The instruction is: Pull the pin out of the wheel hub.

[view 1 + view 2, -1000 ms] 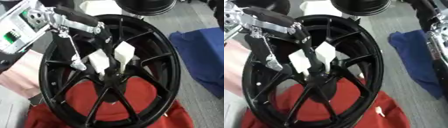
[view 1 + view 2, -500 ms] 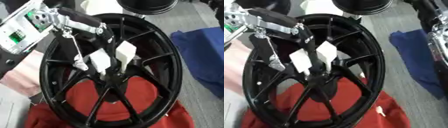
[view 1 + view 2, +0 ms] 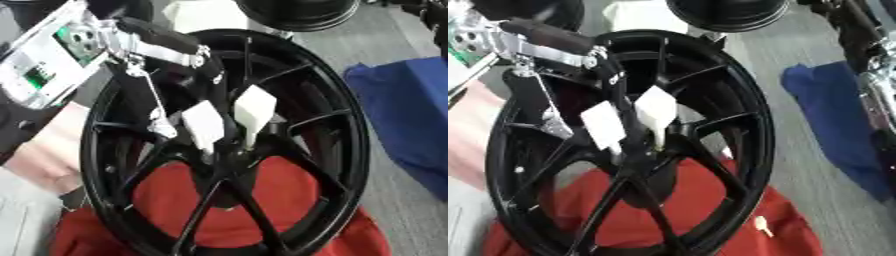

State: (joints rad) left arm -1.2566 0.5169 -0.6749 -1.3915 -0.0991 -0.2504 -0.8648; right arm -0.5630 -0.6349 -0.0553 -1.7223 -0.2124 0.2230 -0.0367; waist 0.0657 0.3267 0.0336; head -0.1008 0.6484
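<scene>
Left hand [image 3: 206, 80] entering from upper left of the wheel hub [image 3: 227, 150], two white block-headed pins standing in the hub centre where the spokes meet, the hand's dark fingers well apart on either side of the left one; whether anything is pinched between them cannot be told. Wheel hub: glossy black multi-spoke rim, tilted, resting on a red cloth [image 3: 262, 210] that shows through the lower spokes. Small pale peg-like object [image 3: 761, 226] on the red cloth, just outside the lower right of the rim. Blue cloth [image 3: 407, 115] right of the hub. Right arm [image 3: 872, 65] along the right edge, its hand cut off.
</scene>
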